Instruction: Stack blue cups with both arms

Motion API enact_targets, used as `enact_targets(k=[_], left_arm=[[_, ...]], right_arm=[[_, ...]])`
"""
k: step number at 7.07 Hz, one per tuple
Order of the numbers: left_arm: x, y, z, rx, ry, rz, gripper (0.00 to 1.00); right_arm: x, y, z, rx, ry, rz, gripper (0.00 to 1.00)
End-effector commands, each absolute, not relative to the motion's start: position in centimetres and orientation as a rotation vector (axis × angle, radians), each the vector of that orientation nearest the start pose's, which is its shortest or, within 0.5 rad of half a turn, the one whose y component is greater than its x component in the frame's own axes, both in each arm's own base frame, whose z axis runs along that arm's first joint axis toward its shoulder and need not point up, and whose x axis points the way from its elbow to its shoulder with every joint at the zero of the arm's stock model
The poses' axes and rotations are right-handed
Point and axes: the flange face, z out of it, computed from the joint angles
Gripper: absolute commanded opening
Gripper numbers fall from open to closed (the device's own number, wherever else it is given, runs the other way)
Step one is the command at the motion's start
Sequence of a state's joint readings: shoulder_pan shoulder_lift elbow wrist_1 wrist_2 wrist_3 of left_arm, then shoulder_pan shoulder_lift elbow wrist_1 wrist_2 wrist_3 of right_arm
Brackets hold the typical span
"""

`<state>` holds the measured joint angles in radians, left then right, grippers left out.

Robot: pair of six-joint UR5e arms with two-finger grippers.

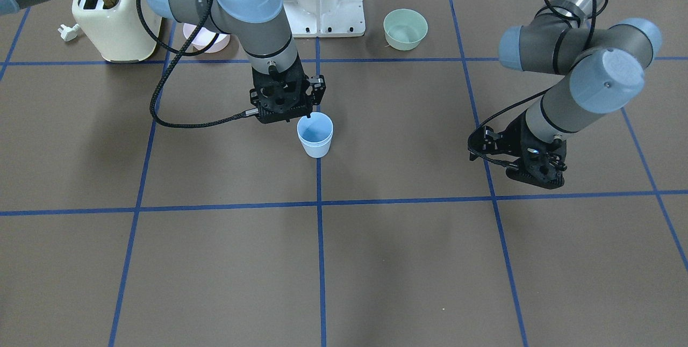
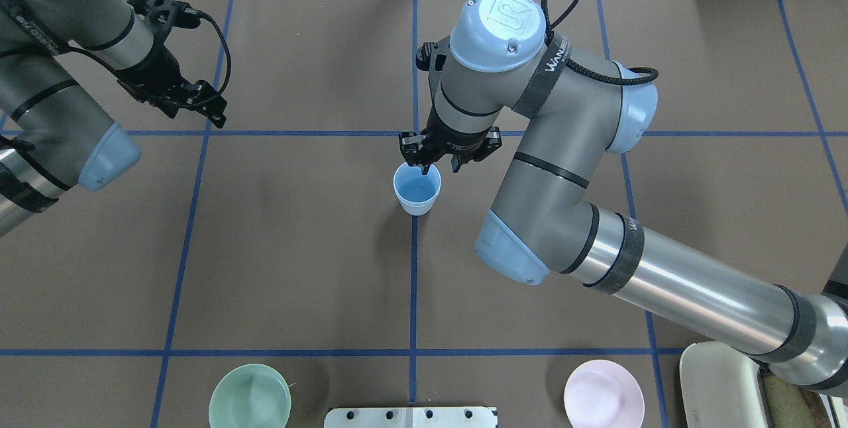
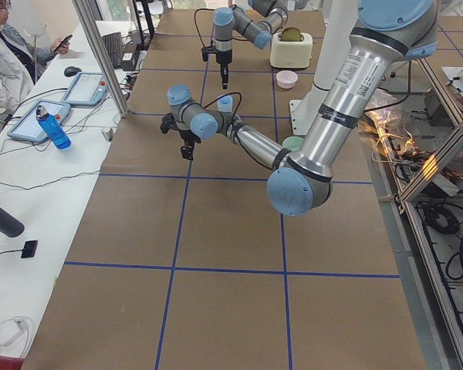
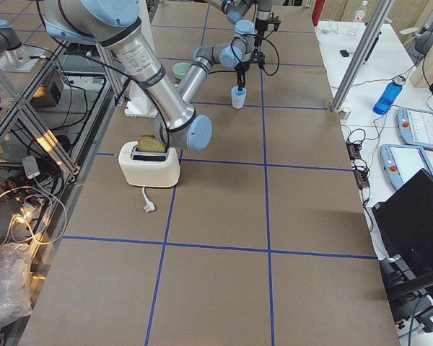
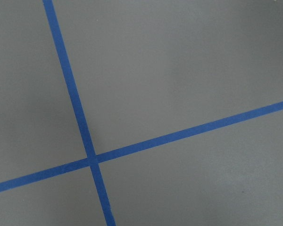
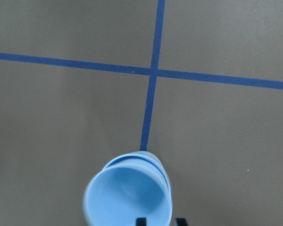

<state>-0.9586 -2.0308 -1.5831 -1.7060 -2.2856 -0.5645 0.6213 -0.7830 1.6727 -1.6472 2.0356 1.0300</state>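
Observation:
Two pale-blue cups [image 1: 315,137] stand nested as one stack at the table's centre, on a blue tape line. They also show in the overhead view [image 2: 417,191]. The right wrist view [image 6: 127,197] shows two offset rims. My right gripper [image 1: 309,115] hangs over the stack's rim [image 2: 424,166]. In the right wrist view [image 6: 160,221] one fingertip is inside the cup and one outside, with a gap to the wall, so it is open. My left gripper [image 1: 535,178] hovers low over bare table far from the cups [image 2: 211,108]. It looks open and empty.
A green bowl [image 2: 250,397] and a pink bowl [image 2: 603,393] sit near the robot's base plate [image 2: 411,417]. A cream toaster [image 1: 110,24] stands on the robot's right. An operator [image 3: 8,54] sits beyond the table's far side.

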Motion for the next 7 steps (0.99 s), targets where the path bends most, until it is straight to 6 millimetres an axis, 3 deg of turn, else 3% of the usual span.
enact_targets(k=[1,4,5,7], left_arm=[[31.4,-58.7,36.9,0.108,0.9,0.245,0.96],[25.9,-61.1,37.6,0.095,0.915,0.26,0.97],[23.2,-62.1,38.2,0.101,0.892,0.283,0.97],[17.0,-63.7,39.8,0.117,0.847,0.33,0.98]], right_arm=[[-49.7,-47.1,14.4,0.08,-0.914,-0.108,1.0],[-42.4,-52.5,17.7,0.159,-0.873,-0.058,1.0],[-38.3,-55.2,17.7,0.194,-0.868,0.007,1.0],[-31.5,-58.4,22.4,0.181,-0.825,0.118,1.0]])
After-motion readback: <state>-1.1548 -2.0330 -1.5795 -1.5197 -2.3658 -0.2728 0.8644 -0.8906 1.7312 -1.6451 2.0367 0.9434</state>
